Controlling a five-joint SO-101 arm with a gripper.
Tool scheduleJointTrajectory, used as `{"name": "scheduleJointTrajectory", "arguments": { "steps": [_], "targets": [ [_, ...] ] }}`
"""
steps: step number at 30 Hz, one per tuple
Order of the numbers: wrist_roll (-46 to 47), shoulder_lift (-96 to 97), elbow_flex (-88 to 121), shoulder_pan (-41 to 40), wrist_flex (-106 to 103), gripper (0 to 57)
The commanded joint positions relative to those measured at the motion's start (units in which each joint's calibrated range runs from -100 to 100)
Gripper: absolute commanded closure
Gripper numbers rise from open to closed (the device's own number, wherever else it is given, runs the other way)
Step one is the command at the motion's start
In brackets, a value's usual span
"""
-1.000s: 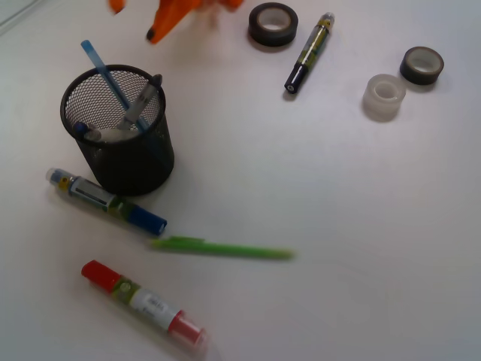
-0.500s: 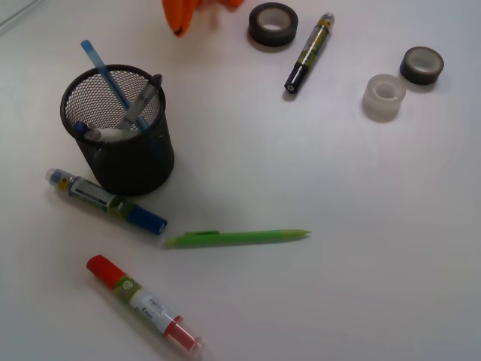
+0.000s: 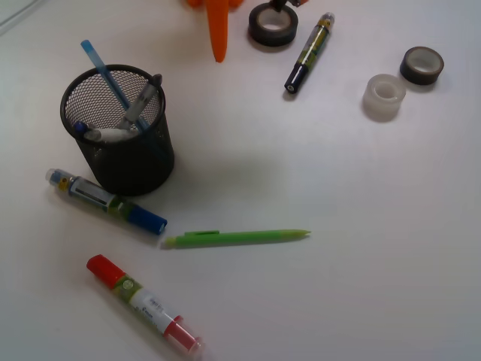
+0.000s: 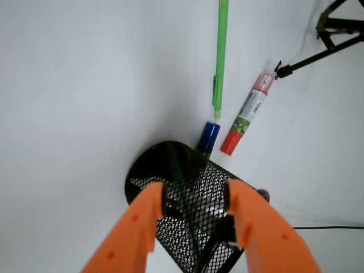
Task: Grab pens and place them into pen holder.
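- At the left of the white desk I saw the black wire-mesh pen holder standing upright. A light blue pen leaned out over its rim, with a silver-grey pen and other slim pens inside.
- Just in front of the holder lay a fat blue-ended marker, and nearer the front edge a red-ended marker.
- The lime green pen lay flat near the desk's middle, right of the blue-ended marker's tip and not in the holder.
- At the back edge, my orange gripper hung with its two fingers spread and nothing between them; the wrist camera looked down through them onto the holder.
- Beside it sat a dark tape roll, then a black-ended marker.
- Toward the back right corner were a clear tape roll and another dark roll.
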Motion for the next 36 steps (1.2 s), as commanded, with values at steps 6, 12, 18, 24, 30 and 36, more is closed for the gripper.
{"name": "scheduleJointTrajectory", "arguments": {
  "steps": [6,12,18,24,30,36],
  "targets": [
    [0.0,17.9,-20.0,-2.8,6.5,45.4],
    [-1.0,19.9,-21.2,-2.9,5.6,45.4],
    [-0.8,19.7,-21.0,-1.7,3.9,45.4],
    [-0.7,20.3,-20.4,-1.0,4.4,45.4],
    [-0.4,20.4,-21.2,0.5,8.9,45.0],
    [1.4,22.9,-22.6,-1.0,11.6,39.5]
  ]
}}
